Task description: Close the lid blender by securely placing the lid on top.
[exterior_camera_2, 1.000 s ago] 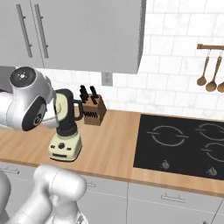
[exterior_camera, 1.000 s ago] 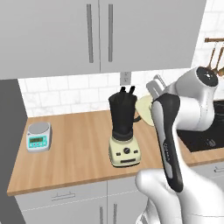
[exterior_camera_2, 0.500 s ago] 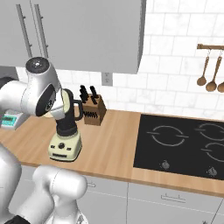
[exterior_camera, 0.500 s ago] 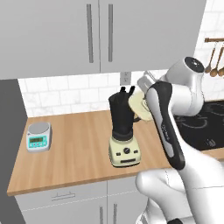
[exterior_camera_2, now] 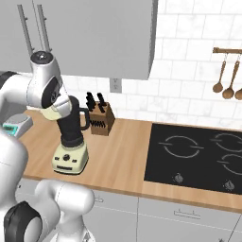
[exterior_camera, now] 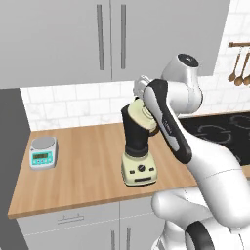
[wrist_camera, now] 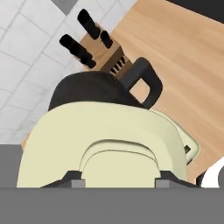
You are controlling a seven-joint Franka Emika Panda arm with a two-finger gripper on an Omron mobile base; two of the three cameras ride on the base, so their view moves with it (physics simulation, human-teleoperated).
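The blender (exterior_camera: 137, 141) stands on the wooden counter: a dark jar (exterior_camera_2: 73, 124) with a side handle (wrist_camera: 146, 84) on a cream square base (exterior_camera_2: 70, 159) with a round knob. My gripper (wrist_camera: 119, 178) is shut on the lid (wrist_camera: 105, 133), a pale cream disc with a raised centre. The fingertips (wrist_camera: 72, 177) clamp that raised centre from both sides. In the left base view the lid (exterior_camera: 142, 117) sits tilted at the jar's mouth, with the gripper (exterior_camera: 144, 108) just above it. The jar's rim (wrist_camera: 89, 85) shows dark behind the lid (exterior_camera_2: 55, 111).
A grey-and-teal scale (exterior_camera: 43, 152) sits at the counter's left end. A wooden knife block (exterior_camera_2: 100, 120) stands behind the blender against the tiled wall. The black cooktop (exterior_camera_2: 198, 156) lies to the right, with spoons (exterior_camera_2: 227, 80) hanging above. Wall cabinets (exterior_camera: 107, 39) hang overhead.
The arm has swung left with the lid, from beside the jar to its mouth. The fingers have kept the same grip on the lid.
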